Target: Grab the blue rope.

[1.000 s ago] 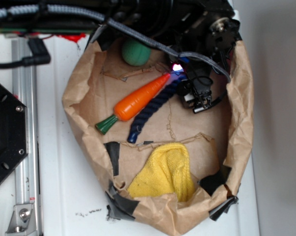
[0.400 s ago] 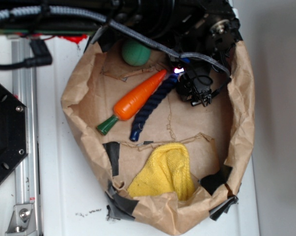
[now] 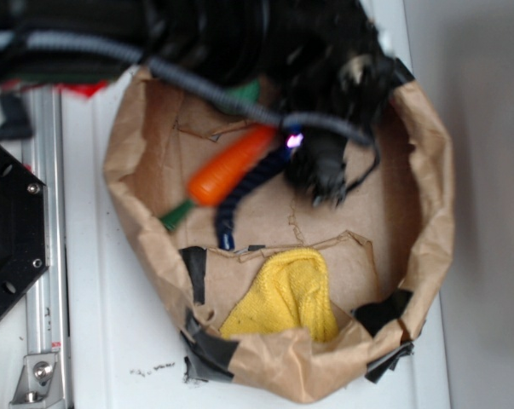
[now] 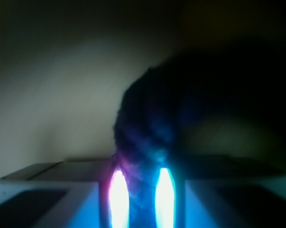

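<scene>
The blue rope point(image 3: 244, 192) lies slanted on the floor of the paper bag, right beside the orange toy carrot point(image 3: 227, 170). Its upper end reaches my gripper point(image 3: 292, 146), which shows as a blurred black mass with a purple glow. In the wrist view the rope point(image 4: 147, 133) fills the narrow gap between my two glowing fingers point(image 4: 118, 194), and the gripper point(image 4: 140, 194) is shut on it. The rope's lower tip rests near the bag's middle fold.
The brown paper bag point(image 3: 427, 213) walls in everything. A yellow cloth point(image 3: 286, 294) lies at its near end. A green ball point(image 3: 244, 92) peeks out behind the arm and grey cable at the far end. A black plate and metal rail point(image 3: 39, 256) stand left of the bag.
My gripper has shifted left with the rope's upper end in it. The rope and carrot slid slightly left, and the bag's rim has moved. The exterior view is now motion-blurred.
</scene>
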`<state>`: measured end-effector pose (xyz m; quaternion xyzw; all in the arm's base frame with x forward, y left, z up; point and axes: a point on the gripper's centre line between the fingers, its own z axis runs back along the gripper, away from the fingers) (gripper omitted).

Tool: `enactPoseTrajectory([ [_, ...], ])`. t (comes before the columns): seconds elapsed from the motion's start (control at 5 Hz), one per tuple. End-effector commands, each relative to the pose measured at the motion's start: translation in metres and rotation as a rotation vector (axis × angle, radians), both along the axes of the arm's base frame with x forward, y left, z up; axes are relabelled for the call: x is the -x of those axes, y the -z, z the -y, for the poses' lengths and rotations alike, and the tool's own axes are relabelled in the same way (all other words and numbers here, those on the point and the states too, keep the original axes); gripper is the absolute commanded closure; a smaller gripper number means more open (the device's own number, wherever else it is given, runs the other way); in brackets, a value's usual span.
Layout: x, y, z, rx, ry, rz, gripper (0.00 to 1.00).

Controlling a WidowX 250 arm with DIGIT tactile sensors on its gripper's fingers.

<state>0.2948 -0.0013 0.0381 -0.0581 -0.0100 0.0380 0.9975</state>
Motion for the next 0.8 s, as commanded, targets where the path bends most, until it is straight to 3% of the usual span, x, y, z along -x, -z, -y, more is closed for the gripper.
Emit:
enactPoseTrajectory([
  [0.0,0.009,-0.092,0.042,-0.061,0.071,0.096,1.00],
  [0.2,0.015,-0.100,0.033,-0.090,0.061,0.099,1.00],
  [0.4,0.022,-0.106,0.010,-0.050,0.000,0.101,1.00],
  [0.6,0.026,-0.108,-0.001,-0.142,-0.020,0.097,1.00],
])
